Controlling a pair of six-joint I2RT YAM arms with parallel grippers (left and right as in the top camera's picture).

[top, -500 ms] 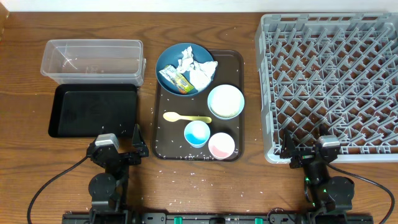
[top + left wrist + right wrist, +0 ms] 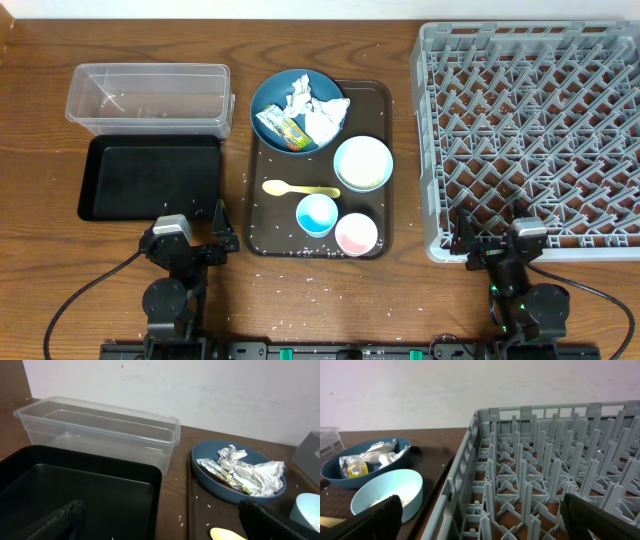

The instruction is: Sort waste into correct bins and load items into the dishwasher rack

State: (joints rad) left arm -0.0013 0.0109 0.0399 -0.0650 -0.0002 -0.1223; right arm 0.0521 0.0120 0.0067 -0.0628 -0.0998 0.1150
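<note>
The dark-blue bowl [image 2: 271, 101] holds crumpled white tissue [image 2: 318, 112] and a yellow-green wrapper [image 2: 284, 127]. It stands on a brown serving tray [image 2: 379, 108] with the white bowl [image 2: 362, 163], yellow spoon [image 2: 298, 189], blue cup [image 2: 317, 214] and pink cup [image 2: 356, 234]. Rice grains [image 2: 288, 237] lie scattered on the tray and table. I cannot make out the orange stick. The clear tub [image 2: 148, 98] and black tray [image 2: 150, 178] sit at the left, the grey rack [image 2: 530, 130] at the right. My left gripper [image 2: 192, 232] [image 2: 160, 525] and right gripper [image 2: 495, 238] [image 2: 487, 520] are open and empty near the front edge.
The rack's near-left corner [image 2: 470, 475] is right in front of my right gripper. The black tray's near corner [image 2: 145, 485] is right in front of my left gripper. The white bowl [image 2: 390, 492] has some rice grains in it. A white wall runs behind the table.
</note>
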